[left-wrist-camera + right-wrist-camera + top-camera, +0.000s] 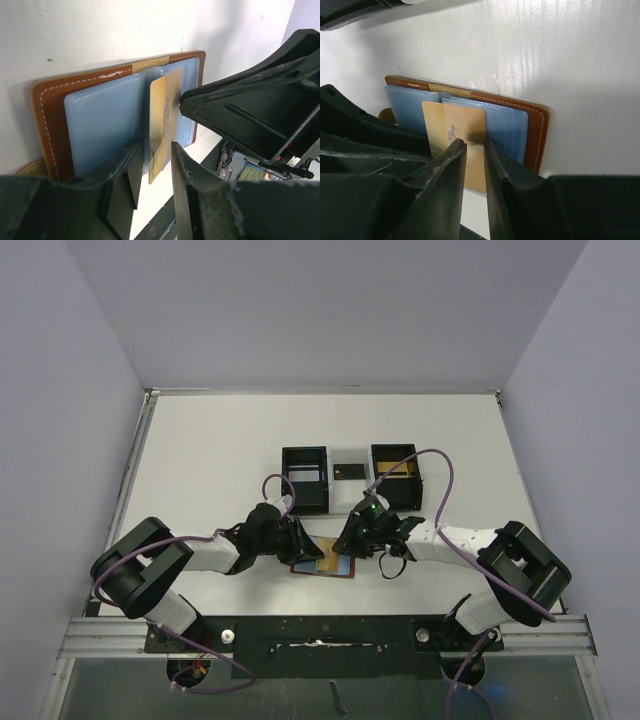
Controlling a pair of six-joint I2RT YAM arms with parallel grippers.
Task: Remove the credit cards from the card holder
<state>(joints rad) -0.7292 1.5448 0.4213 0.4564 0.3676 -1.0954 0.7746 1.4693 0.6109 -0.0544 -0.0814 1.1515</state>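
On white table [200, 460], L arm [200, 555] and R arm [460, 540] angled inward from front edge, wrists nearly meeting. Beyond them: black-and-white tray [303, 502] w/ 3 compartments, outer two black, mid one white. Left gripper [156, 146] partly open around free end of a gold credit card [157, 125], sliver of gap each side, nothing clamped. Right gripper [475, 144] w/ jaws nearly together, tips over same card, card visible thru slit betw. them; can't tell whether pinched or only pressed. Under both: brown card holder [47, 105], open flat on table betw. tray and arm bases, blue-grey pockets up. Card partway out of a middle pocket, rest tucked inside
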